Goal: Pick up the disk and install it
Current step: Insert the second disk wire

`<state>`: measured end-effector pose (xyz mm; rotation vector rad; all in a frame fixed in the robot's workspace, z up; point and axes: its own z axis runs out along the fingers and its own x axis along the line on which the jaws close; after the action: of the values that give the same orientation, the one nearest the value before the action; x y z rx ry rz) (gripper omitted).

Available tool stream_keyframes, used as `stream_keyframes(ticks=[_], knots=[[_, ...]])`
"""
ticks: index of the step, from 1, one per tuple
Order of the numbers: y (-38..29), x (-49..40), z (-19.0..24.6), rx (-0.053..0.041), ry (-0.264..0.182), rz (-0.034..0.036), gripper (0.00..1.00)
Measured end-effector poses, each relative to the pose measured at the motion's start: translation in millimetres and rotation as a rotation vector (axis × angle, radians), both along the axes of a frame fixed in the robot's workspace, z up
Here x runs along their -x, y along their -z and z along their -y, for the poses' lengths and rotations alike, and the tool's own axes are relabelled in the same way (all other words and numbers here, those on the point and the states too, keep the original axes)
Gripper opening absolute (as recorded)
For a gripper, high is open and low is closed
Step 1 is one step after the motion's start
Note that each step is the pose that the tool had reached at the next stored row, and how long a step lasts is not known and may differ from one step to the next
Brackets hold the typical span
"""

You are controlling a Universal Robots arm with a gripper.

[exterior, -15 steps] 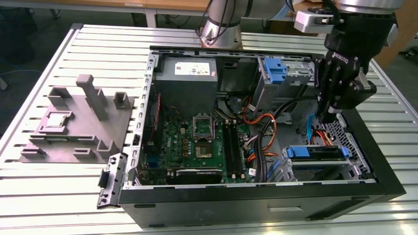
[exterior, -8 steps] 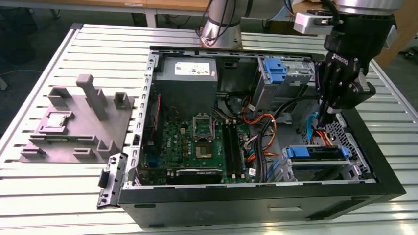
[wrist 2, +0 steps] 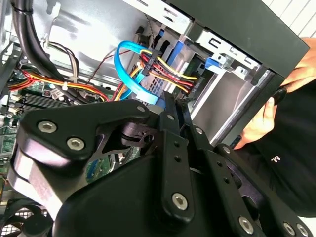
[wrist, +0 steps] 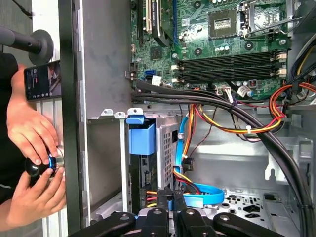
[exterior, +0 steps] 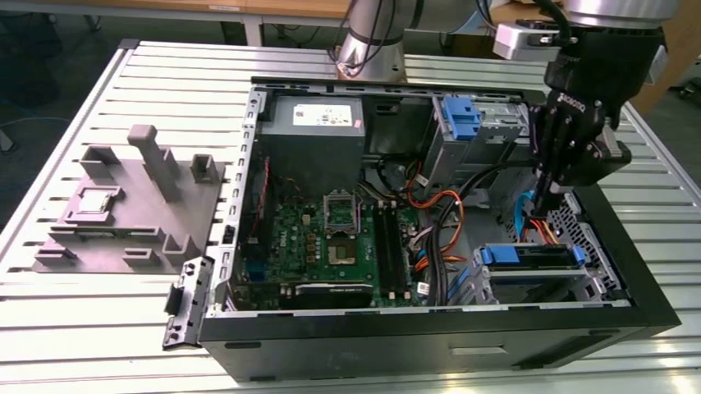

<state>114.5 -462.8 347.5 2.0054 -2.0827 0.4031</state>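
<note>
Exterior view: the black end effector [exterior: 544, 197] hangs inside the open computer case [exterior: 438, 328], fingers nearly together, holding the light blue cable. Just below it, the disk [exterior: 533, 257], grey with a blue carrier, sits in the drive bay.

First wrist view: the disk's blue tab [wrist: 142, 138] and grey edge lie just beyond the fingertips [wrist: 170, 205], beside coloured cables [wrist: 197, 197].

Second wrist view: closed fingers [wrist 2: 170, 128] hold one of those cables [wrist 2: 163, 69].

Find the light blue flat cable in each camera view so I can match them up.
Exterior view: the light blue cable is held in the gripper, over the drive bay on the exterior view's right.
Second wrist view: it loops beyond the gripper, next to red and yellow wires.
First wrist view: it curls across the case floor.
Shared landmark: the green motherboard.
</note>
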Motion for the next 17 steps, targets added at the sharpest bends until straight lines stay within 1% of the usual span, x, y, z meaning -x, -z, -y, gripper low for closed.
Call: stream_keyframes(ticks=[1, 2, 6, 10, 17], knots=[[0.1, 0.0, 1.2, -0.0022, -0.001, 0.0002, 0.16], [0.2, 0.1, 2.4, -0.0068, -0.001, 0.0004, 0.16], [0.4, 0.3, 7.4, -0.0342, -0.001, 0.0012, 0.16], [0.5, 0.3, 7.5, -0.039, -0.001, 0.0012, 0.16], [0.4, 0.3, 7.5, -0.0393, -0.001, 0.0012, 0.16]])
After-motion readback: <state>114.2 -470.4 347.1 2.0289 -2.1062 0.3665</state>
